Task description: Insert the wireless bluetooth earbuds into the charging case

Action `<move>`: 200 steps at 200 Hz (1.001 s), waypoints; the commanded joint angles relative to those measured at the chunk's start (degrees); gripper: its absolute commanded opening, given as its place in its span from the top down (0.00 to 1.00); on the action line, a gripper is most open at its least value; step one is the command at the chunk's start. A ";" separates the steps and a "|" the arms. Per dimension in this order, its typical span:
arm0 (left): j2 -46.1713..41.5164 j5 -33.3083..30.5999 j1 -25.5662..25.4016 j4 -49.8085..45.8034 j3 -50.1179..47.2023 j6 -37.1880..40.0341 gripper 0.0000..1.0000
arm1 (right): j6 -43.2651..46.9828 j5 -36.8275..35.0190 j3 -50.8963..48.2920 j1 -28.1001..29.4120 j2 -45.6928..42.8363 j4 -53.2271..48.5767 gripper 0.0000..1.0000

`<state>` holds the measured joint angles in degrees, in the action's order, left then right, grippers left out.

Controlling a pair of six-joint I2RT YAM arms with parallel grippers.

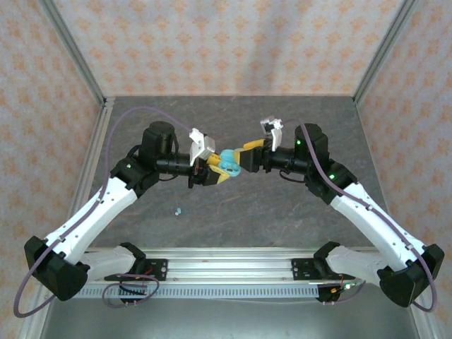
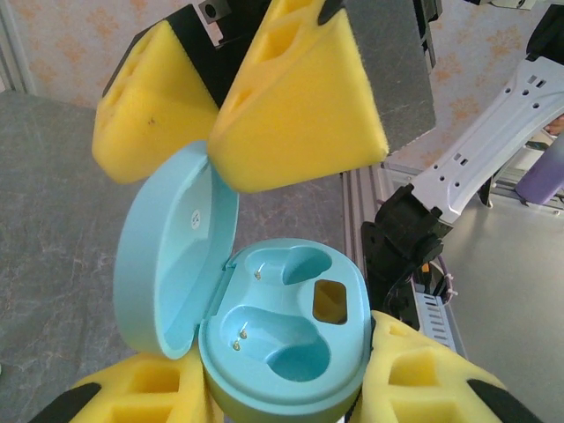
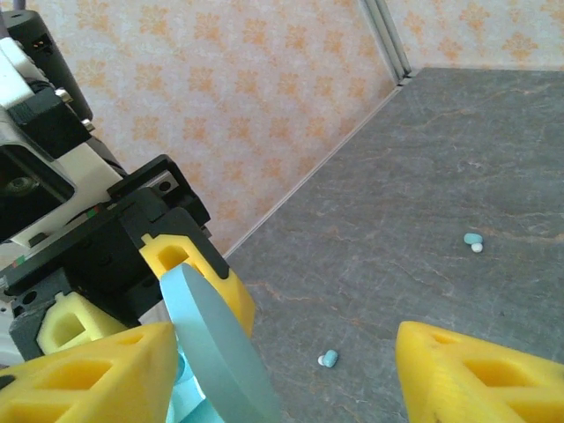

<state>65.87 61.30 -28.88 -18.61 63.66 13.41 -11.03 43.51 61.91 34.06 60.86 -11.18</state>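
Light blue plastic sits where the two arms meet: the charging case point(image 1: 228, 161) is over the middle of the bench point(image 1: 282, 205). The left jaws are drawn in narrow and hold its base point(image 2: 264, 383) between their yellow foam pads point(image 2: 423, 379).

The case is open. Its lid point(image 2: 172, 256) is swung back on the hinge and stands nearly upright beside the base. The two moulded wells point(image 2: 295, 357) face the left wrist camera, with small metal contact pins point(image 2: 240, 335) showing inside.

The right jaws come at the case from the opposite side and stand wide apart. Their pads point(image 2: 291, 115) hang just over the lid's top rim in the left wrist view. From the right wrist, the lid point(image 3: 216, 344) stands edge-on between the two pads point(image 3: 476, 374), close against one and well clear of the other. Whether it touches the near pad I cannot tell.

From above, one of the earbuds point(image 1: 178, 210) shows as a pale speck on the bare bench. It lies toward the near edge, left of the middle, and well apart from the case. The right wrist view catches two light blue earbuds point(image 3: 329, 358) point(image 3: 474, 240) lying on the grey bench apart from each other, both outside the case.
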 commanded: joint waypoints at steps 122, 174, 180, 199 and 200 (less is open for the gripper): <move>-1.46 0.31 2.32 3.53 -2.92 -1.08 1.00 | -2.51 -10.62 1.98 -0.20 -4.72 -3.97 0.33; -4.69 -0.33 6.08 3.58 -7.81 -2.20 1.00 | -5.32 -25.37 4.83 -1.10 0.98 -14.74 0.36; -5.29 -0.55 6.43 3.58 -8.40 -2.27 1.00 | -5.55 -25.93 5.17 -1.11 2.04 -15.28 0.36; -7.57 -1.54 7.31 3.41 -10.13 -2.67 1.00 | -6.57 -25.72 5.86 -1.11 5.66 -15.67 0.38; -7.71 -1.58 7.33 3.36 -10.22 -2.72 1.00 | -6.56 -25.69 5.90 -1.11 5.89 -15.65 0.38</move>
<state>61.67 60.75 -22.59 -16.95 55.13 11.86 -15.59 21.89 65.65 33.17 63.26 -23.44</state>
